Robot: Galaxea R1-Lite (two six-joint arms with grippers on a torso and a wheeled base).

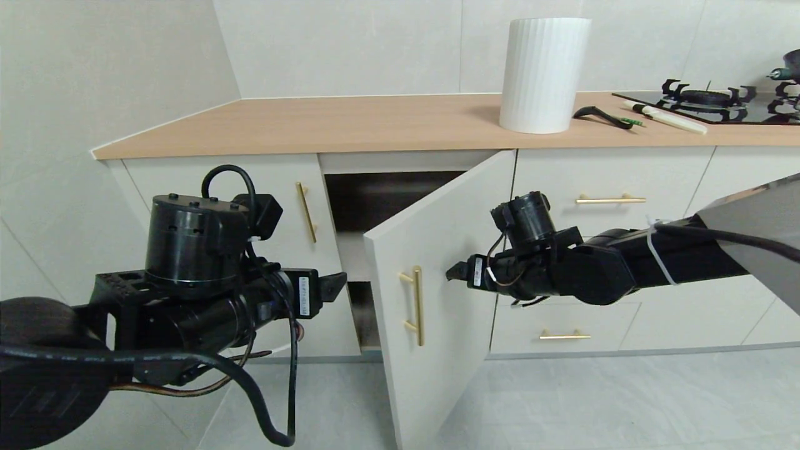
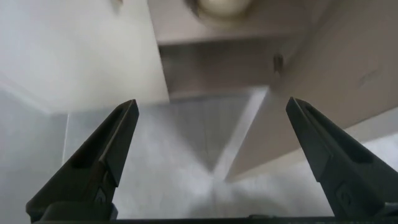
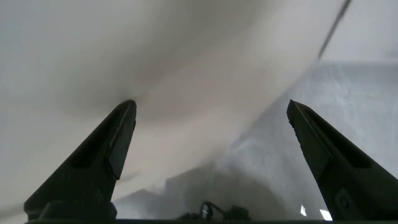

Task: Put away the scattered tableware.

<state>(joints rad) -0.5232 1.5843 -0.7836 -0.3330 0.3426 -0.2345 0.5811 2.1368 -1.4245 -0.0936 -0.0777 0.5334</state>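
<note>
Down by the door point(image 1: 437, 262), ajar presumably for stowing the tableware point(image 1: 665, 117), you had the right gripper point(image 1: 453, 272) and left gripper point(image 1: 337, 281) both spread wide and empty.

One white canister point(image 1: 544, 65), one black utensil point(image 1: 602, 115), perhaps one knife point(image 1: 669, 119), four gold handles point(image 1: 416, 306).

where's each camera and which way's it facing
Head view: on the robot's head, looking forward and down at the counter and open cabinet door; left gripper and right gripper show.
Left wrist view: on that wrist, facing the cabinet opening and floor; its spread fingers show.
Right wrist view: on that wrist, close against a pale surface, likely the door; spread fingers show.
Shared: head and left wrist views both show the door.
</note>
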